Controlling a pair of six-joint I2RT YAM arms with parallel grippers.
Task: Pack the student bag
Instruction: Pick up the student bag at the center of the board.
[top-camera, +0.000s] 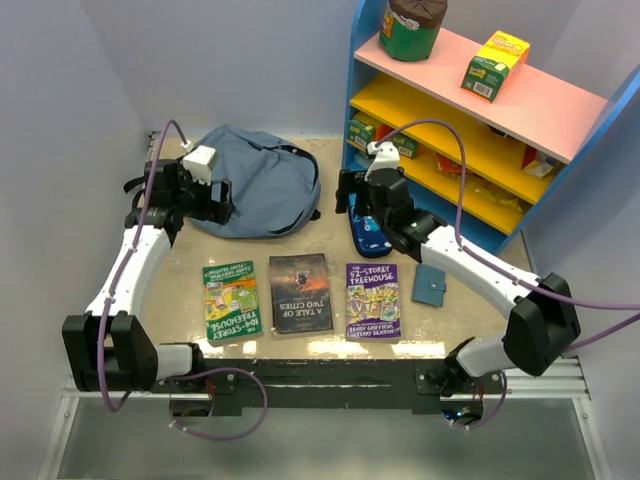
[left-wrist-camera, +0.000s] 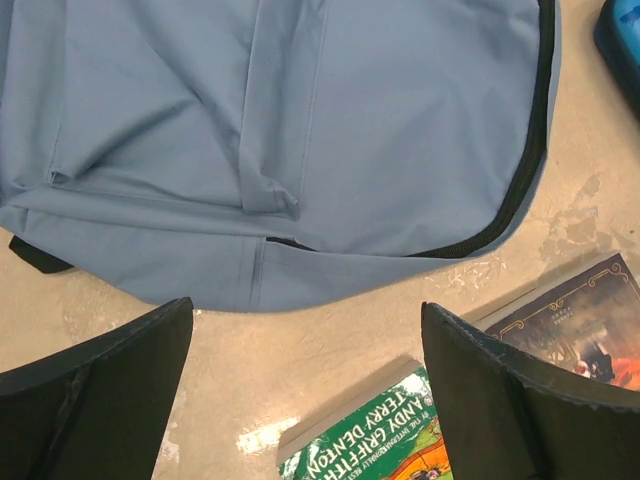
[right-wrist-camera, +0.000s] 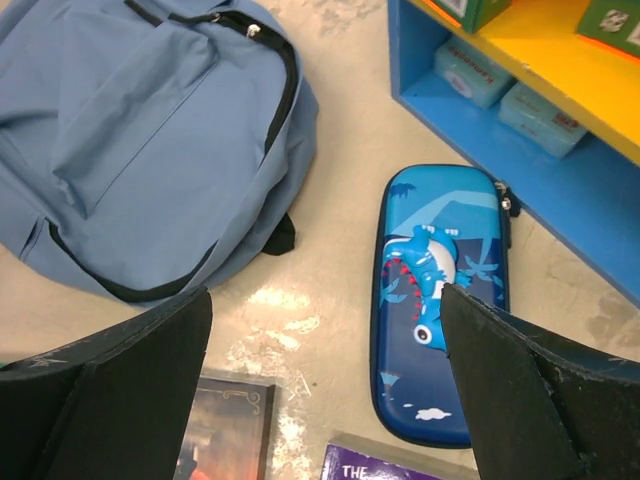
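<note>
Now lower the left gripper (left-wrist-camera: 310, 400), wide open and empty, onto the student bag (top-camera: 260, 185) lying flat, far left. Pin fabric beside the zipper (left-wrist-camera: 525, 170); keep the right gripper (right-wrist-camera: 320, 390), equally open and empty, ready.

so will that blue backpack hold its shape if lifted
Probably not: the student bag lies flat and creased, so it likely sags. It looks near empty, so probably light. Pushed, it may bunch rather than slide.

you have a bare strip of surface (left-wrist-camera: 330, 345) between the student bag (top-camera: 265, 180) and the near row of books (top-camera: 299, 292). on the right, the pencil case (right-wrist-camera: 440, 300) lies just beside the shelf (right-wrist-camera: 560, 190), leaving a narrow lane by the bag.
</note>
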